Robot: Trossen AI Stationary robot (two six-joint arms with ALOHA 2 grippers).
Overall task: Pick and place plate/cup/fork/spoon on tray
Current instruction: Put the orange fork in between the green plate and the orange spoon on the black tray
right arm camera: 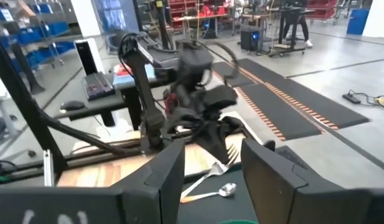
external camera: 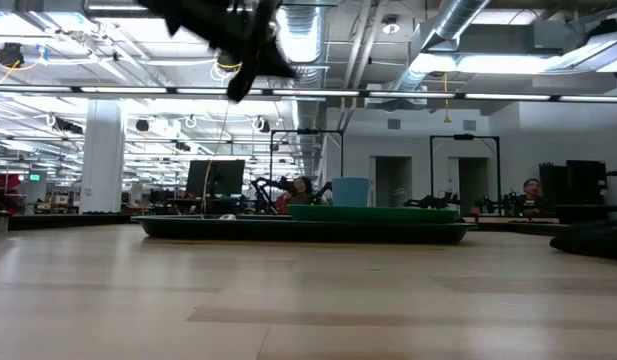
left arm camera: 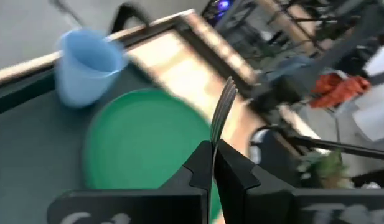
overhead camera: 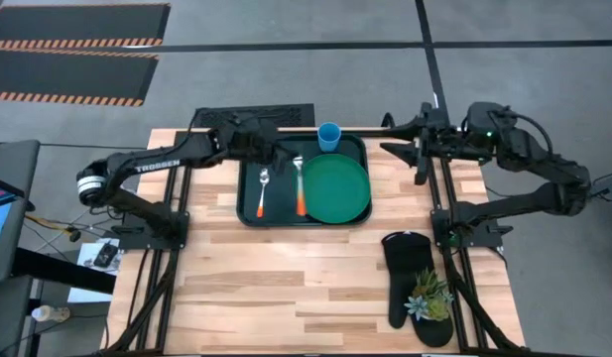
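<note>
The dark green tray (overhead camera: pixel 250 169) lies at the table's far middle. On it are the green plate (overhead camera: pixel 335 188) on the right, the blue cup (overhead camera: pixel 328 137) at the far rim, and the spoon (overhead camera: pixel 263 190) on the left. My left gripper (overhead camera: pixel 289 159) is above the tray and shut on the fork (overhead camera: pixel 300 188), between the spoon and the plate. The fork's tines (left arm camera: pixel 224 106) stick out past the fingertips. My right gripper (overhead camera: pixel 417 149) is open and empty, right of the tray's far right corner. My left gripper pinches the fork's metal neck (left arm camera: pixel 215 134), just below the tines, between its two fingers. The fork slants down from the fingers, its orange handle (right arm camera: pixel 190 188) lowest, over the tray. The handle's end does not touch the tray.
A black oven mitt (overhead camera: pixel 410 283) and a small potted plant (overhead camera: pixel 429 296) lie at the near right. A black mat (overhead camera: pixel 256 114) lies at the far edge behind the tray. Bare wood lies in front of the tray. People sit in the room behind (external camera: pixel 533 188).
</note>
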